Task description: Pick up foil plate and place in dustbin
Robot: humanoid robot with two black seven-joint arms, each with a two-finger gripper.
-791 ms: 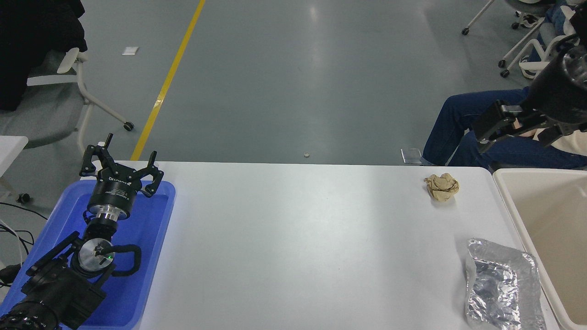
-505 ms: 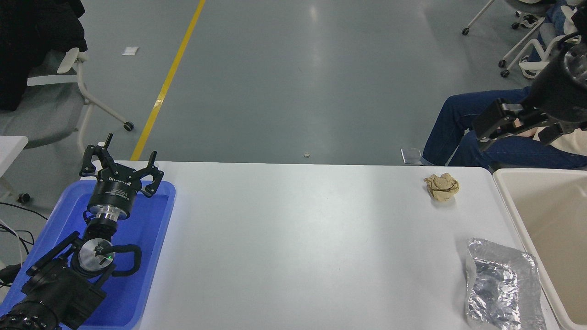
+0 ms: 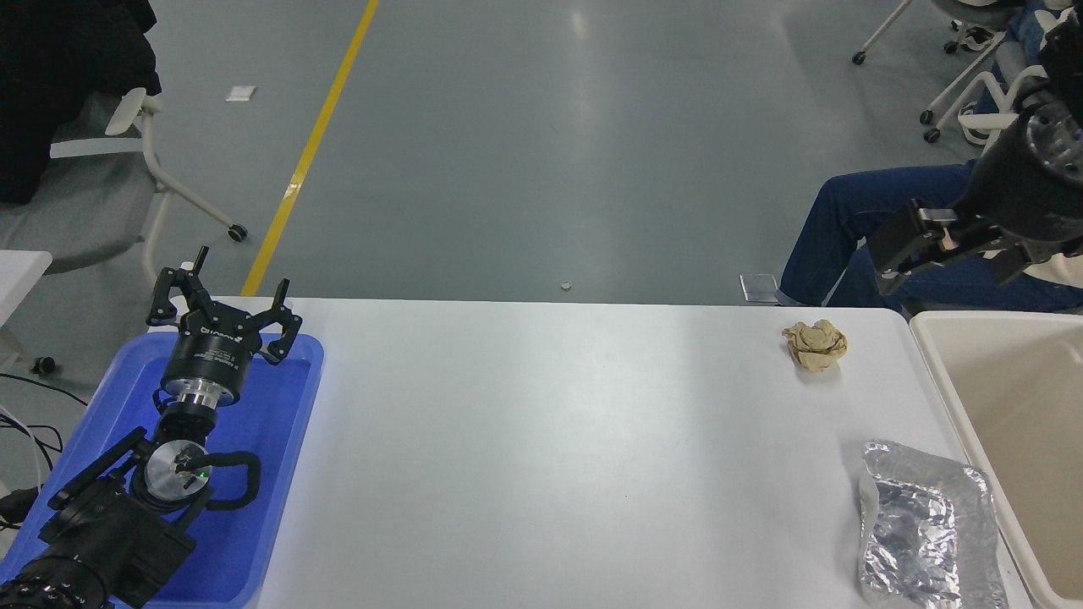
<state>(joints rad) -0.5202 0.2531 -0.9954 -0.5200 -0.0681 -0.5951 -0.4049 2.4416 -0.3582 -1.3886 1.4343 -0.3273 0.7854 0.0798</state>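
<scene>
Foil plate on the table, right gripper high and far from it.

The foil plate [image 3: 926,529] lies at the table's [image 3: 550,440] near right corner, just beside the dustbin [image 3: 948,385]. The right gripper [image 3: 948,249] hangs beyond the table's far edge, fingers spread, holding nothing. The left gripper [image 3: 222,311] is parked, fingers apart, over the blue tray [image 3: 279,474].

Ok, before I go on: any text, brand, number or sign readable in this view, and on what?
Left gripper, parked over the blue tray: white lettering on its black body, too blurred to read reliably.
Foil plate, dustbin, brown paper wad, right gripper: no print visible.
Nothing else readable.
</scene>
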